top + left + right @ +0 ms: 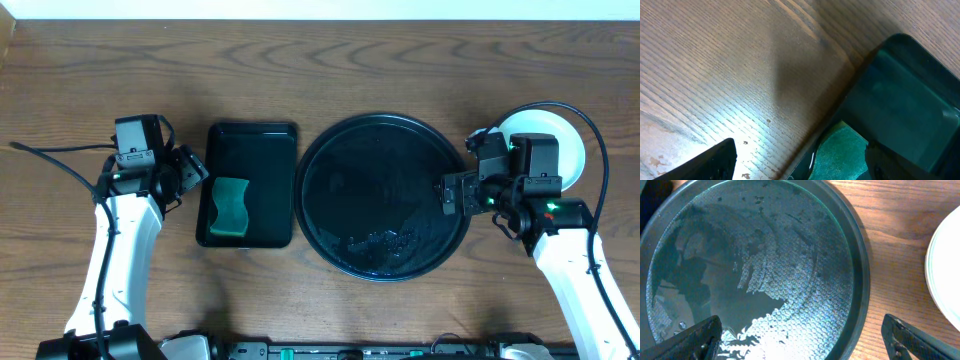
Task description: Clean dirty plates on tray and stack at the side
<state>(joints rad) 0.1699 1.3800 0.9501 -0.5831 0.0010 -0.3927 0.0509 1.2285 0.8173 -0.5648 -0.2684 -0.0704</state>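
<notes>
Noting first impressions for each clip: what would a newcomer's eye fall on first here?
The large round black tray in the middle stands out most: it holds no plates, only wet streaks and specks. A white plate sits outside it at the far right. A green sponge lies in the smaller rectangular tray to the left.
</notes>
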